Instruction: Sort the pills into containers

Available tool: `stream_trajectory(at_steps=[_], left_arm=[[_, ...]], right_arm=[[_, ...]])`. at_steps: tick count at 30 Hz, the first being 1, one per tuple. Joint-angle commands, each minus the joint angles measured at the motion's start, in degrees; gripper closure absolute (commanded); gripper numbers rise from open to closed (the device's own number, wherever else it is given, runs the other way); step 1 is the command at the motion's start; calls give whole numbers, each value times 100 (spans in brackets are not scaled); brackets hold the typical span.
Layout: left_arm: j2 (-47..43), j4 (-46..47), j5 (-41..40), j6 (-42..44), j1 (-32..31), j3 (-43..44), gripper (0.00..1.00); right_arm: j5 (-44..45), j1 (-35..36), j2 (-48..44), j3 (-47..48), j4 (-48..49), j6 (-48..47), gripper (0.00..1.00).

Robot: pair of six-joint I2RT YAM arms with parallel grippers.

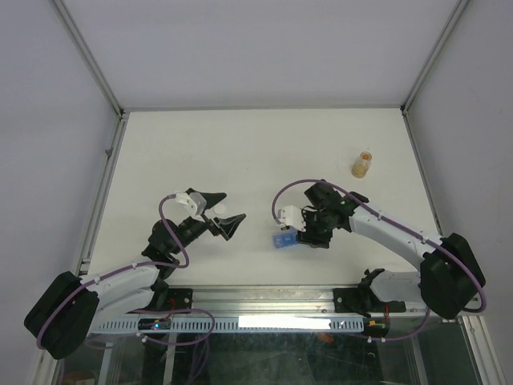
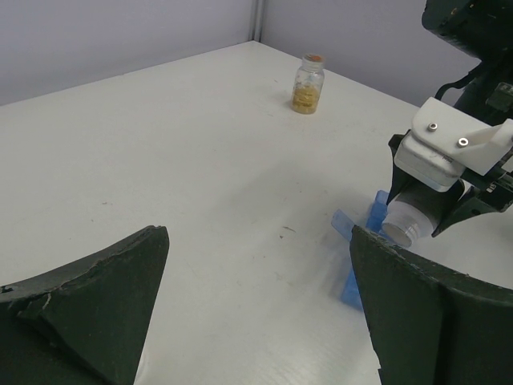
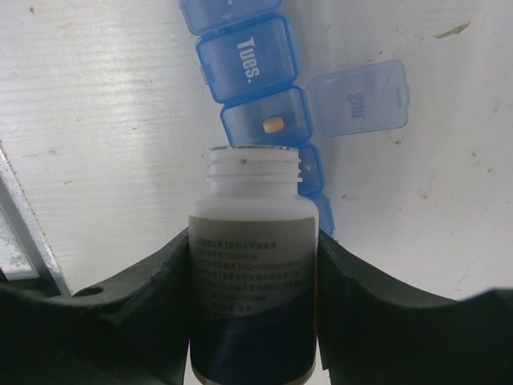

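Note:
The containers are one blue pill-organiser strip [image 3: 247, 58] lying on the table, small in the top view [image 1: 280, 241]. One cell has its lid [image 3: 357, 98] flipped open, and a single pale pill [image 3: 274, 124] lies inside. My right gripper [image 3: 254, 249] is shut on an uncapped white bottle [image 3: 252, 200], whose mouth is tipped just over that open cell. The left wrist view shows the bottle [image 2: 409, 220] above the strip [image 2: 357, 265]. My left gripper [image 1: 220, 212] hovers open to the left of the strip, with nothing between its fingers [image 2: 120, 297].
A small amber jar [image 1: 363, 164] stands at the back right, also in the left wrist view [image 2: 308, 83]. Metal frame rails [image 1: 104, 168] border the white table. The arm bases sit at the near edge.

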Motion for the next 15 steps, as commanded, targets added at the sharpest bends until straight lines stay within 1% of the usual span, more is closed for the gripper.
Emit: stream_trajectory(at_steps=[1,2,3,5,6,7,8,10,11,13,14,15], left_arm=[[12,180,112,150,-33,186,1],[8,186,93,149,-34,183,1],[16,197,94,147,-34,180,1],[13,179,122,157,-33,182,1],[-8,180,103,150,-33,171,1],[-18,216,84,143,-34,155,1],[-8,212,87,136,-34,162,1],[19,173,119,162,-34,193,1],[17,172,117,151,-34,194,1],[14,189,103,145,-32,179,1],[16,186,108,149,-32,182,1],[16,176,112,151,-29,186,1]], right_arm=[[-245,11,-17,367,-116,99,100],[44,11,-214,107,315,52,100],[226,-29,-185,-73,394,-33,100],[-168,-45,180,402,-265,91,99],[-224,-4,50,336,-109,150,100],[15,10,-203,88,286,139,100],[175,0,-161,46,348,59,100],[-80,-39,234,429,-262,105,100],[-204,-17,100,442,-247,148,100],[-28,-7,-177,137,255,108,100],[71,-8,-6,175,166,66,99],[-18,-9,214,329,-104,77,99]])
